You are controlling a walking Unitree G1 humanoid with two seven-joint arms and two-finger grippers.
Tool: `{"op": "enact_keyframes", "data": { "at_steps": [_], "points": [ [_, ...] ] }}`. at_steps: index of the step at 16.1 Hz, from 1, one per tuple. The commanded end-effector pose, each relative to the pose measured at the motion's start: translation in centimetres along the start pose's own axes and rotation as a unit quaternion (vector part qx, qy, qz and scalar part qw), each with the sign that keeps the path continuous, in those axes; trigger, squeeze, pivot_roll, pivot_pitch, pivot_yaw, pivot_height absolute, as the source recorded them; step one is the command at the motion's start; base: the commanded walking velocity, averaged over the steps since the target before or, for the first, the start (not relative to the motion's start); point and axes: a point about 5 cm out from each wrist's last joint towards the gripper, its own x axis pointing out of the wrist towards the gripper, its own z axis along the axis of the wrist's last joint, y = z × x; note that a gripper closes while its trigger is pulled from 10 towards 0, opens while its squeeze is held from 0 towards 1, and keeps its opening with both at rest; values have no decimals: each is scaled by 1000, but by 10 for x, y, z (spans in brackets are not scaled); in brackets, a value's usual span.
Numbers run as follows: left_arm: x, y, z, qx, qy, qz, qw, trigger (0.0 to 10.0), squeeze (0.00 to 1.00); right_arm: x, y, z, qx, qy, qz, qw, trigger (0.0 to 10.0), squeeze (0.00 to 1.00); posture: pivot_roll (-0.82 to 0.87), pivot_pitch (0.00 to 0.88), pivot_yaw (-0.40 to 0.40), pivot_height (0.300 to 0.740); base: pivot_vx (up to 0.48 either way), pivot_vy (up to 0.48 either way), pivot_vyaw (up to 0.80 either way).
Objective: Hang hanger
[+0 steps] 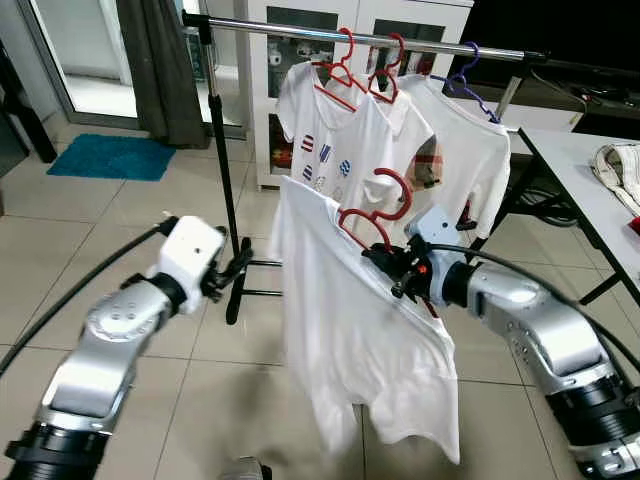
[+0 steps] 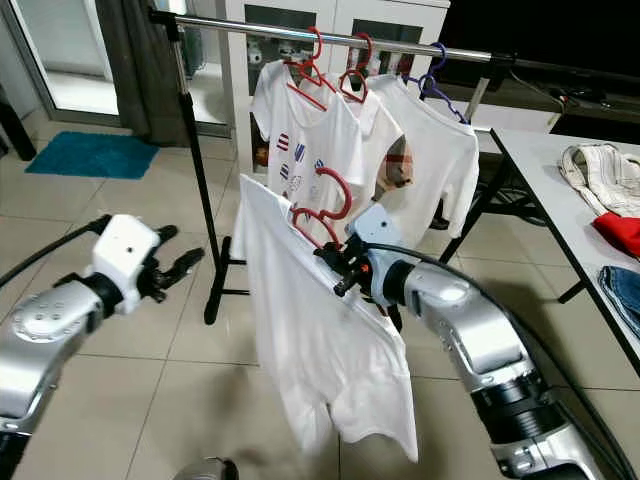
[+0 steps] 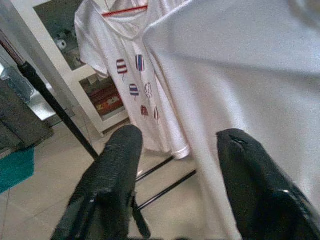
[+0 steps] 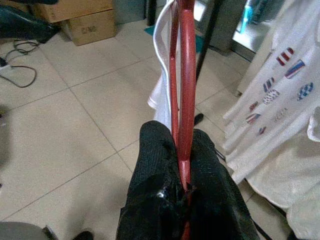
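The red hanger [image 1: 372,212] with its white T-shirt [image 1: 360,330] hangs in mid-air in front of the clothes rail [image 1: 400,40], well below the bar, and your right gripper [image 1: 392,268] has its jaws clenched on the hanger's red plastic near the neck, as the right wrist view confirms. Your left gripper [image 1: 236,268] hovers apart from the shirt's left edge, jaws released and holding nothing.

To do this step well, lift the hanger until its hook clears the bar, aim for the free stretch of bar left of the other red hangers [image 1: 345,65], then lower so the hook drops over the bar before you let go. Keep the hook upright and facing the rail; a tilted hook will likely glance off. Watch that the shirt does not snag on the printed T-shirt [image 1: 325,140] already hanging there.

No container is involved here. The worktop [image 1: 590,180] to your right carries some folded clothes [image 2: 600,175].
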Motion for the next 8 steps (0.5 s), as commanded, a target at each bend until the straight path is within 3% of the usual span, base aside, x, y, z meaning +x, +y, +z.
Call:
{"op": "enact_keyframes", "data": {
  "at_steps": [1,4,5,6,8],
  "points": [
    [-3,19,2,19,4,22,1000,10000,1000,-9,2,17,-20,-16,72,997,10000,0,11,0,-62,740,0,0,0],
    [-1,27,-3,32,20,34,999,10000,1000,-18,5,25,-18,-24,133,991,10000,0,5,0,-60,740,0,0,0],
    [2,32,-7,38,28,37,998,10000,0,-25,6,29,-18,-26,173,984,10000,0,-2,0,-55,740,0,0,0],
    [3,33,-7,34,26,36,998,10000,0,-27,6,29,-20,-24,180,983,10000,0,-2,0,-55,740,0,0,0],
    [4,32,-8,38,13,-23,999,10000,0,-34,5,31,-28,-15,214,976,10000,0,-5,0,-53,740,0,0,0]
  ]
}}
